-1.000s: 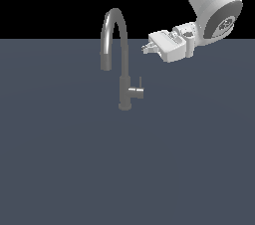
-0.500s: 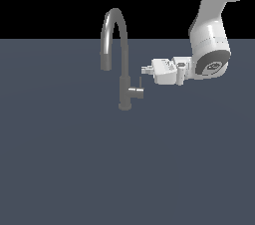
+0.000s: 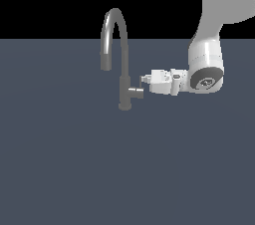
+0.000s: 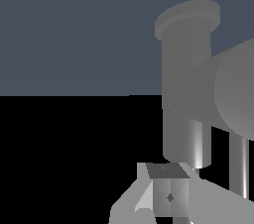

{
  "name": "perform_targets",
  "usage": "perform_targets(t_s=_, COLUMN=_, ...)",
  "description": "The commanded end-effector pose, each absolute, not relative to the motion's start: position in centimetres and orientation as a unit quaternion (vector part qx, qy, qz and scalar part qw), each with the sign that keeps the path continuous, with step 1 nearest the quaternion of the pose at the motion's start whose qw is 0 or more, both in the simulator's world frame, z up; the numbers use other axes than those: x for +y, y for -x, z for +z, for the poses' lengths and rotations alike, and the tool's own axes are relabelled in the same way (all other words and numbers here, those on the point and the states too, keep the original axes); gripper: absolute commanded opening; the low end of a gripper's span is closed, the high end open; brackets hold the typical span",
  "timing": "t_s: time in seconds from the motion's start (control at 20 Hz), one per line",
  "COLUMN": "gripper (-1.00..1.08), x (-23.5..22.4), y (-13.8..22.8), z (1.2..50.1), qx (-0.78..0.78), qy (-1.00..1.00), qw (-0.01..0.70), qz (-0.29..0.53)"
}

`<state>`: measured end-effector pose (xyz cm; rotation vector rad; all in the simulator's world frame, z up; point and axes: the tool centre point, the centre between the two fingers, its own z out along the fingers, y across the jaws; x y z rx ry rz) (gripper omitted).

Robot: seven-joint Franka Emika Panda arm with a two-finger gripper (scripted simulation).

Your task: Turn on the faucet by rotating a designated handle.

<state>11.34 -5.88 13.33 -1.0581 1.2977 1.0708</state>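
**Gripper closes in on the faucet's side stub; handle not yet turned**

We see the gripper point(image 3: 145, 80) held level, its tips right at the outer end of the short side stub point(image 3: 136, 92) of the faucet point(image 3: 123, 69), slightly above it. The faucet, a dark gooseneck tap, stands directly ahead of the gripper on the slate-blue surface point(image 3: 74, 169), its arched spout point(image 3: 111, 25) rising well above the gripper and curving away on the far side. The handle itself, a thin pin at the stub's end, we can pick out in the exterior view. Whether the fingers are spread or pressed together we cannot tell: the exterior view shows them edge-on, and the wrist view catches both pale fingers only low in front of the faucet's body. We cannot confirm contact with the stub. By our reading, the approach is nearly complete, while the grasp or push and the rotation remain. No water runs, and no containers are in sight.
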Motion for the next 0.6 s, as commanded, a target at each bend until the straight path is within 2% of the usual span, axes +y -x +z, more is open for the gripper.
perform_targets(t_s=0.0, gripper=-1.0, x=-5.84, y=-11.41, z=13.21, qx=0.548, qy=0.443, qw=0.547, qz=0.452)
perform_targets(t_s=0.55, gripper=-1.0, x=-5.74, y=-10.98, z=13.78, qx=0.546, qy=0.45, qw=0.545, qz=0.45)
